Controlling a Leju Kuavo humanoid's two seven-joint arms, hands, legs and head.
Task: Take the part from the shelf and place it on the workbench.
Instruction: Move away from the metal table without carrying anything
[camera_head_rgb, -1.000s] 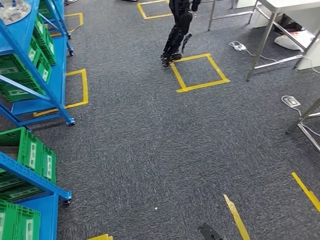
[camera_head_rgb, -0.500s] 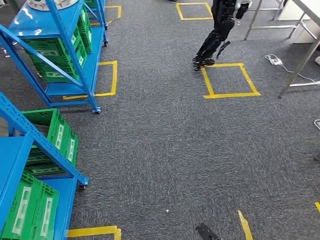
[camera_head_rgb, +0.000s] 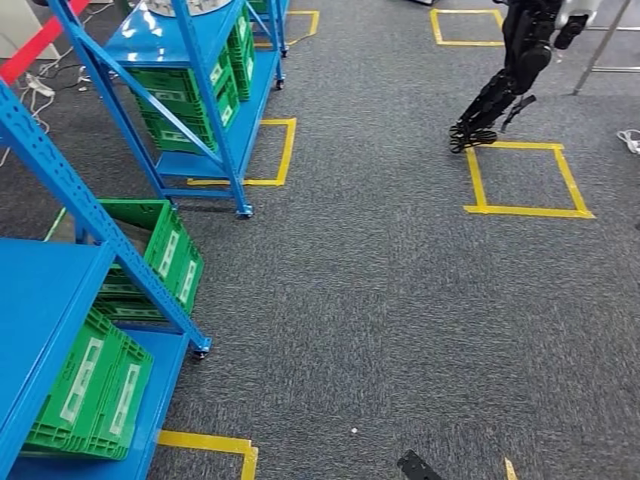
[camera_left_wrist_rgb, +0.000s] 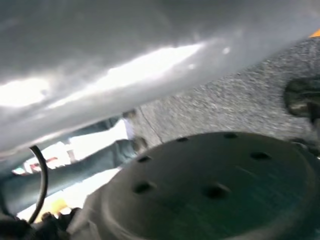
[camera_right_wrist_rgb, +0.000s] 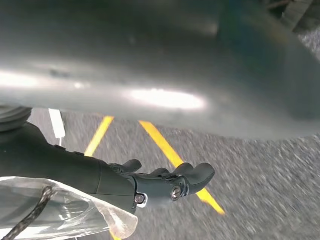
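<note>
Two blue shelf racks stand on the left in the head view, a near rack (camera_head_rgb: 45, 300) and a far rack (camera_head_rgb: 189, 90). On the far rack's top shelf lies a pale round thing (camera_head_rgb: 177, 5), cut off by the picture's edge. My right hand (camera_right_wrist_rgb: 166, 182) hangs over the grey carpet with its dark fingers stretched out and nothing in them. In the left wrist view a blurred grey cover (camera_left_wrist_rgb: 113, 60) of my left hand crosses the picture, and its fingers are hidden.
Green crates (camera_head_rgb: 90, 385) fill the lower shelves of both racks. Yellow tape squares (camera_head_rgb: 524, 180) mark the grey carpet. Another dark legged robot (camera_head_rgb: 513, 70) stands at the far right by one square. A red bar (camera_head_rgb: 34, 45) and cables lie at the far left.
The whole head view has swung to the left: the racks slid right and nearer, the other robot and tape square moved right, and most of the table left the picture.
</note>
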